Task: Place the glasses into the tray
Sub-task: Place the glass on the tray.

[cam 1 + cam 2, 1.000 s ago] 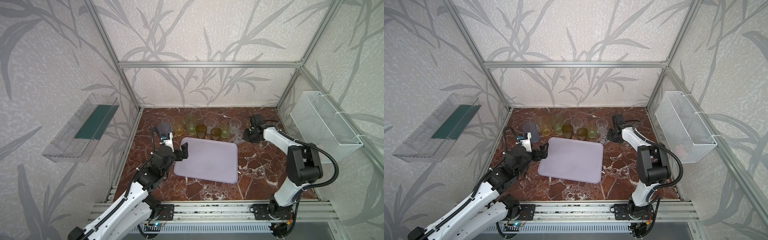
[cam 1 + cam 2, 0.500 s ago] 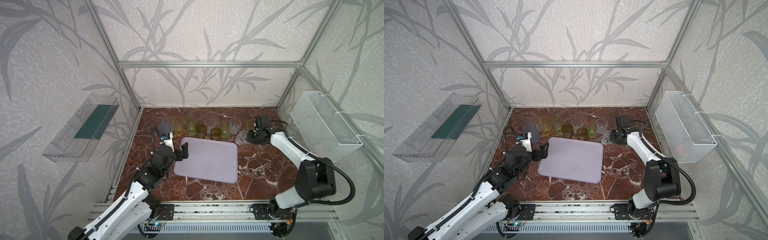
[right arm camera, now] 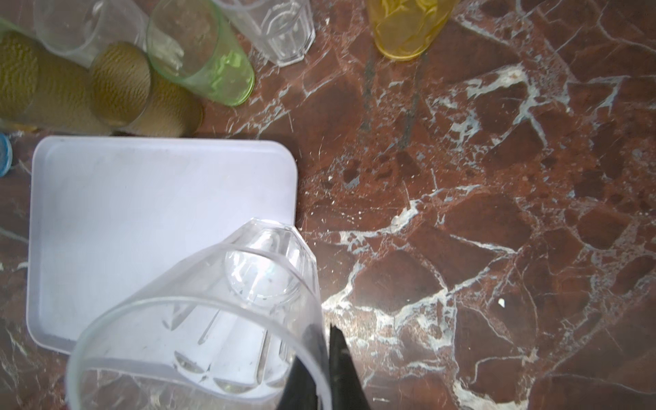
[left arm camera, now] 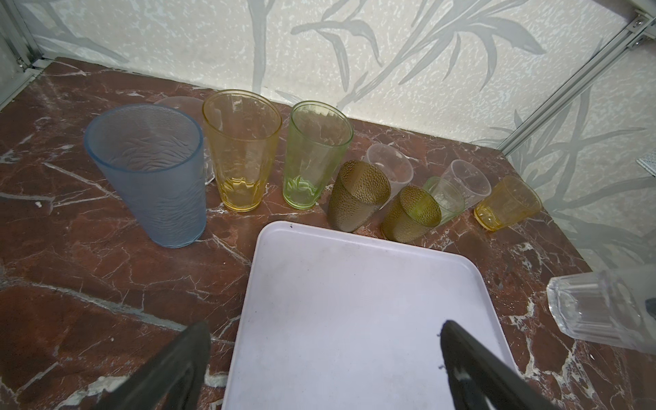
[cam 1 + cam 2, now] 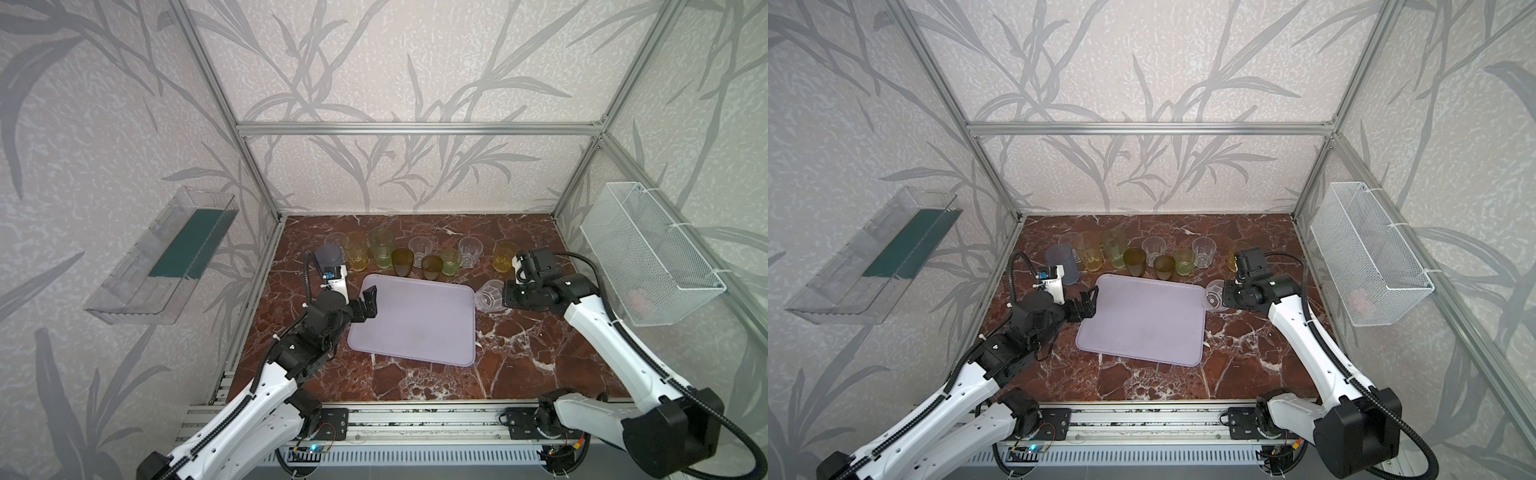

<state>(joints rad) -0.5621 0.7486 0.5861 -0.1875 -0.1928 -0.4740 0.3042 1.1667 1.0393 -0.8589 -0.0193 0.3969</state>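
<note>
One clear glass, its wall pinched in the closed right tool, hangs tilted just beside the bare tray's right edge, seemingly bound inward, while ten other glasses stand in a row on the table behind the tray, and the left tool hovers wide open, empty, at the tray's left edge.

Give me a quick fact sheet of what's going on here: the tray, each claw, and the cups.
Tray: lavender, nothing in it
Right gripper: shut on the rim of a clear glass, held tipped over at the tray's edge
Left gripper: open, empty, over the tray's opposite edge
Other glasses: ten standing on the marble table beyond the tray, from the grey-blue glass to the short yellow glass
</note>
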